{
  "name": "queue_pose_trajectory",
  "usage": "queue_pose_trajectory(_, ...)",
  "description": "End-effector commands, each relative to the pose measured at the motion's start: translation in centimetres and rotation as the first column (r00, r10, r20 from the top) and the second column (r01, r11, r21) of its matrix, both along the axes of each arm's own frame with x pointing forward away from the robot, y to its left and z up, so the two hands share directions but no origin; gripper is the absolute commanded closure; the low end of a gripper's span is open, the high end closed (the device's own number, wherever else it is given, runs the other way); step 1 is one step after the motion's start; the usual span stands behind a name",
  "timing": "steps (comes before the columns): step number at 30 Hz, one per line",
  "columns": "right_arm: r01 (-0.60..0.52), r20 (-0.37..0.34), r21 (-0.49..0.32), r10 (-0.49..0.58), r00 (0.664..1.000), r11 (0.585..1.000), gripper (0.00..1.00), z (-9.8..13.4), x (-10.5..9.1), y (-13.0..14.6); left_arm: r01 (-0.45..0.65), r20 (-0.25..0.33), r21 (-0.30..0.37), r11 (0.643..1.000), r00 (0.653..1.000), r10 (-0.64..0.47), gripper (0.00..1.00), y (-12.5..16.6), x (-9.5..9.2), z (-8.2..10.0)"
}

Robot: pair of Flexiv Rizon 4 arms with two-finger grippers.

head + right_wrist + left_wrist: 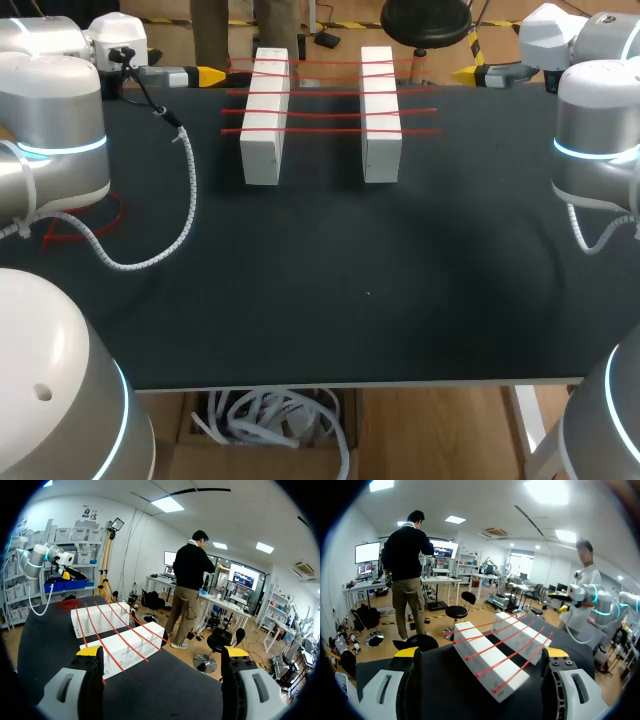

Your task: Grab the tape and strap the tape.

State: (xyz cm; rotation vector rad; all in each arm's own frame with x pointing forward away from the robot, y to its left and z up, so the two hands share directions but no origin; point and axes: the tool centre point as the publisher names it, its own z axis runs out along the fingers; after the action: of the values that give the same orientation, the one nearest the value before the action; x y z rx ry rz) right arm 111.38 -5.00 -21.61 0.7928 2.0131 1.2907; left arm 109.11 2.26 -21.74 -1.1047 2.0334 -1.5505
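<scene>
Nearest on the black bench (330,300), a white coiled cable (185,215) looped out from the left arm, and a loose red tangle (85,228) lay just beside that arm. Farther back stood two white blocks, side by side but apart, the left block (265,120) and the right block (380,115), with five red tapes (330,112) stretched straight across both and overhanging their outer sides. At the far edge the left tool (480,652) and right tool (162,652) hung well apart, each released, fingers spread wide, gripping nothing.
</scene>
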Motion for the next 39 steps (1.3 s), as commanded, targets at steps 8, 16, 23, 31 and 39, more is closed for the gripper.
queue_pose_trajectory(8,0.0,0.0,0.0,0.0,1.0,1.0,0.0,0.0,0.0,0.0,0.0,0.0,0.0,1.0,1.0,0.0,0.0,0.0,0.0,0.0)
queue_pose_trajectory(16,0.0,0.0,0.0,0.0,1.0,1.0,0.0,0.0,0.0,0.0,0.0,0.0,0.0,1.0,1.0,0.0,0.0,0.0,0.0,0.0)
queue_pose_trajectory(23,0.0,0.0,0.0,0.0,1.0,1.0,0.0,0.0,0.0,0.0,0.055,0.018,-0.009,0.998,0.998,-0.054,0.0,-0.1,-0.1,-0.2)
queue_pose_trajectory(31,0.0,0.0,0.0,0.0,1.0,1.0,0.0,0.0,0.0,0.0,0.265,0.049,-0.013,0.964,0.963,-0.265,0.0,0.6,-1.0,-2.9)
queue_pose_trajectory(39,0.0,0.0,0.0,0.0,1.0,1.0,0.0,0.0,0.0,0.0,0.293,0.064,0.03,0.956,0.953,-0.295,0.52,1.0,-1.7,-4.6)
